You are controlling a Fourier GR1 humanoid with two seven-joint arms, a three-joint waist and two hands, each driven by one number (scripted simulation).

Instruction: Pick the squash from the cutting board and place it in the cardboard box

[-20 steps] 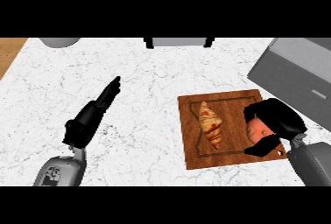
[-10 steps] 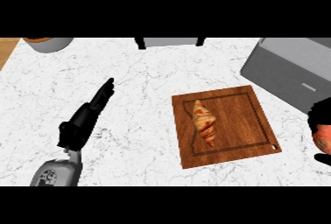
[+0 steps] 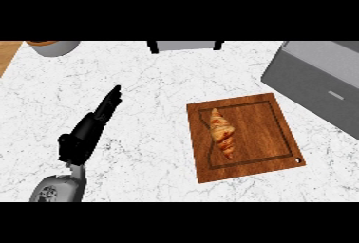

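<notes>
A wooden cutting board (image 3: 263, 137) lies right of centre on the marble counter (image 3: 154, 85). On its left part rests a brown croissant (image 3: 223, 132). No squash shows in the head view. A grey box (image 3: 316, 78) stands at the right edge, behind the board. My left hand (image 3: 88, 130) lies on the counter at the left, fingers straight and pointing up and to the right, holding nothing, well apart from the board. My right hand is out of view.
A grey pot (image 3: 54, 47) with an orange rim sits at the back left corner. A grey object on dark legs (image 3: 186, 45) stands at the back edge. A wooden strip (image 3: 7, 54) borders the counter at far left.
My right hand, curled round a reddish thing over the board's right side a second ago, has moved off past the right edge and out of view. The left hand has kept its pose.
</notes>
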